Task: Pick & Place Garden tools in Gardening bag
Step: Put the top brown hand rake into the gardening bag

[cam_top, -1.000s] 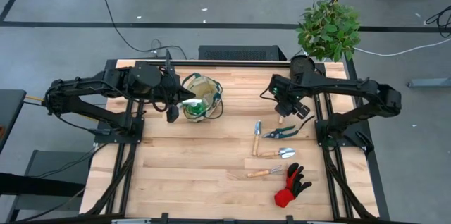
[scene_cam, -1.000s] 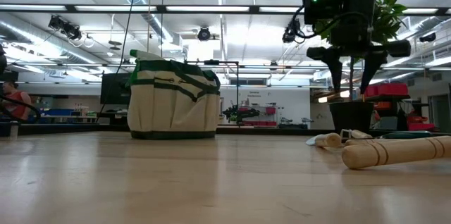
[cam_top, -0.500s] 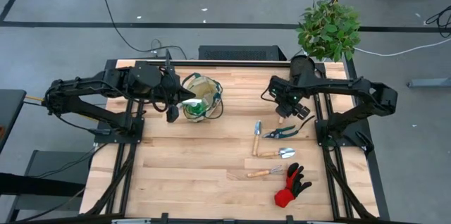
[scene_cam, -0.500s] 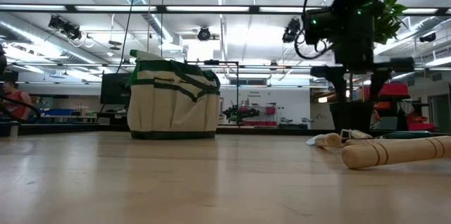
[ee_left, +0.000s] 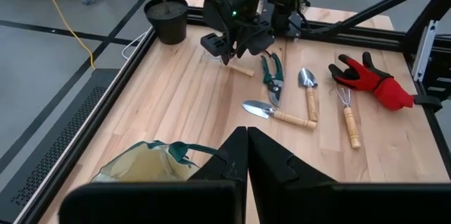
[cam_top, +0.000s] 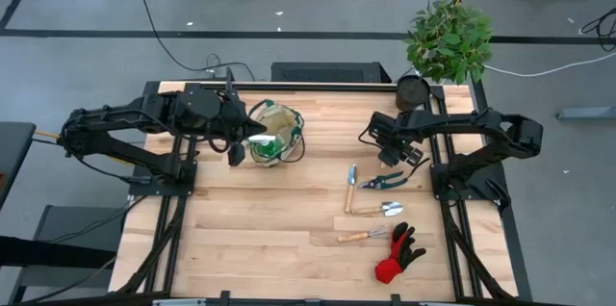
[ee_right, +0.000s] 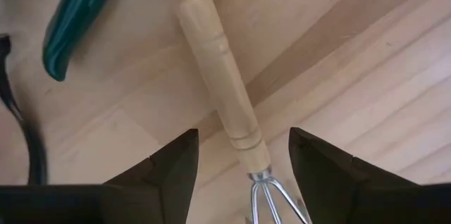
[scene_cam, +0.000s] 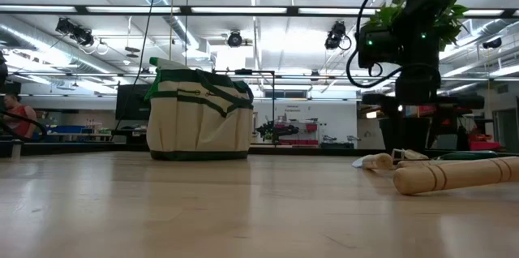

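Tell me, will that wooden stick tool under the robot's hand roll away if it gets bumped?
Probably a little. The small rake's round pale wooden handle looks smooth, so it could roll or slip on the flat wooden table. Its metal prongs would likely stop it soon. It looks stiff, so the open right hand straddling it should lift it without bending.

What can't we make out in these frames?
- gardening bag contents: in the low view its own wall hides them; in the high view they are too small.
- wooden-handled rake tines: cut off by the right wrist view's bottom edge.
- Same rake, high view: mostly hidden under the right end effector.
- green shears handle: cut off by the right wrist view's edge.
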### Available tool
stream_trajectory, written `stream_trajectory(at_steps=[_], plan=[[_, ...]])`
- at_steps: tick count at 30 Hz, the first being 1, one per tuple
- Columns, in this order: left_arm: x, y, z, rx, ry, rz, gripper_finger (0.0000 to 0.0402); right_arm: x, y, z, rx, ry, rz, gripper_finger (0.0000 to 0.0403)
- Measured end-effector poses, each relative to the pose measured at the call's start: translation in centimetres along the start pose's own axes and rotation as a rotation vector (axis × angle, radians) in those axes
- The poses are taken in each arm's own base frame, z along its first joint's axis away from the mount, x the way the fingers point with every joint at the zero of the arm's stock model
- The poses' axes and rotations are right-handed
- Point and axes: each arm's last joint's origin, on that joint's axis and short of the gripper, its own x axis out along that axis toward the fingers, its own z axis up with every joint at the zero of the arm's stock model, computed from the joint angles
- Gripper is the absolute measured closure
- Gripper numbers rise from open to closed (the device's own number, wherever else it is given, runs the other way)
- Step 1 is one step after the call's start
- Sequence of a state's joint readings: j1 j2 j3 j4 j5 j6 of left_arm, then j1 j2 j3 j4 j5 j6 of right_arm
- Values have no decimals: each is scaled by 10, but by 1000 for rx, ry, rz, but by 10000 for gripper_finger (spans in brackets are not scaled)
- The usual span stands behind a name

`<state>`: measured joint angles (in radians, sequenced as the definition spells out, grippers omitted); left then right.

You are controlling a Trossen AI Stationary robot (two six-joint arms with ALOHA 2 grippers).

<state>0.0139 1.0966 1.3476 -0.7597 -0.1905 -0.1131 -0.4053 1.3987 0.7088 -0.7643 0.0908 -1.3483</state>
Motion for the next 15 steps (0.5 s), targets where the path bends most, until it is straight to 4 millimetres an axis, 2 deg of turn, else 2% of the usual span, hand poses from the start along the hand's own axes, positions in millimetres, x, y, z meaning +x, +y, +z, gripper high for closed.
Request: stream_trajectory(at_steps=[15], plan=[[0, 1, 0, 0, -3, 27, 385, 17, 11, -1, -16, -4, -12, 179]])
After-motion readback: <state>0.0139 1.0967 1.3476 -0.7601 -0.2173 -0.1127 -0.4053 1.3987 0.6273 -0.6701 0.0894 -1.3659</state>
